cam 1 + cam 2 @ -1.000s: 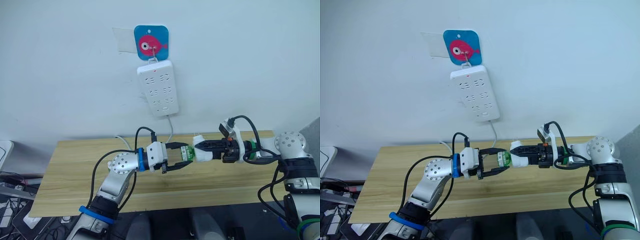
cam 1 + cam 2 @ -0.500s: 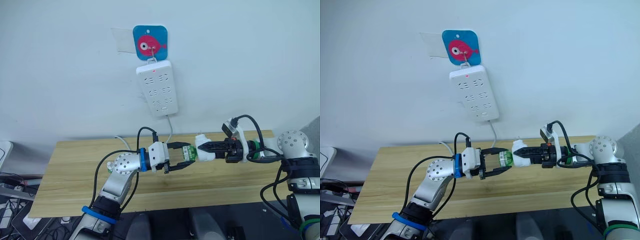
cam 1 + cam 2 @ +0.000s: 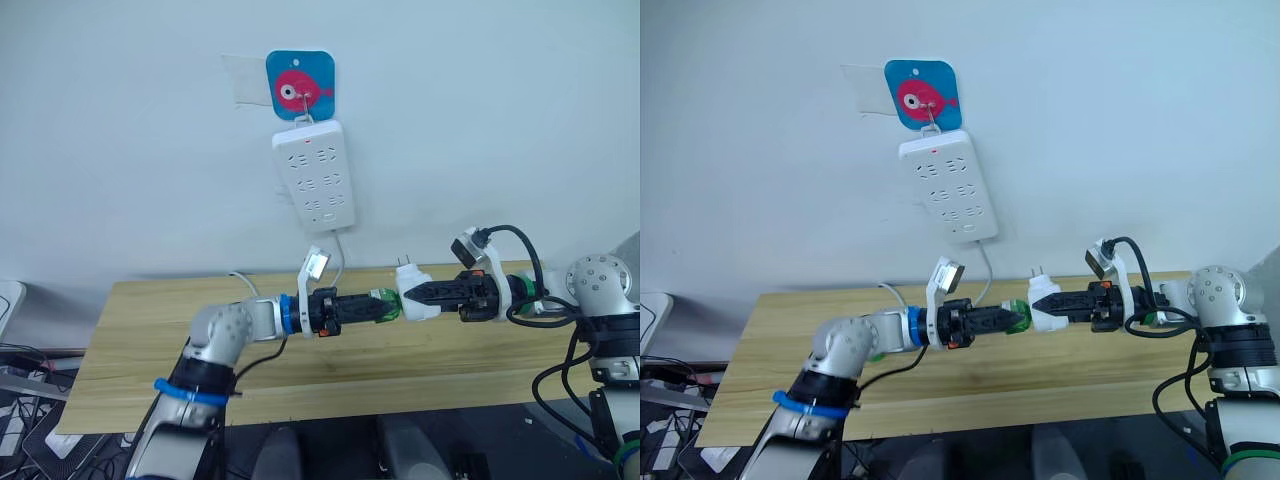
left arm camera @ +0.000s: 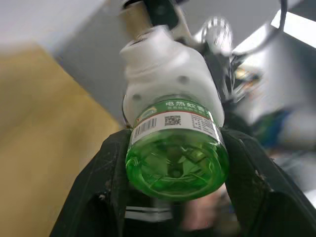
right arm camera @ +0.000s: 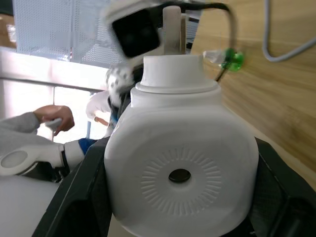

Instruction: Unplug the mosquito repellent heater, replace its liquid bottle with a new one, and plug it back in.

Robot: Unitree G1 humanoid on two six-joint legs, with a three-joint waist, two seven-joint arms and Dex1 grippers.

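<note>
Mosquito repellent heater (image 3: 418,297) sits clamped in my right gripper (image 3: 425,295), held in the air above the wooden surface (image 3: 130,340), its two metal prongs pointing up. In the right wrist view I see its round vented face (image 5: 180,176) with a small dark hole at the centre, the black fingers (image 5: 74,197) pressed against both sides of the white body.

My left gripper (image 3: 385,308) is closed on the green liquid bottle (image 3: 385,305), which is still joined to the heater's underside, so the two grippers meet nose to nose. In the left wrist view the bottle (image 4: 177,158) is clear green, with a white label band carrying a barcode, a small QR code and a line of Chinese characters I cannot read with confidence; the fingers (image 4: 111,173) squeeze it from both sides.

Beyond the grippers, on the wall, a white power strip (image 3: 315,188) hangs from a hook on a blue square sticker (image 3: 300,85) showing a pink fish. Its cable (image 3: 342,255) drops to the surface behind my left gripper. A person's hand (image 5: 54,117) in a grey sleeve shows in the right wrist view, well apart from the heater.
</note>
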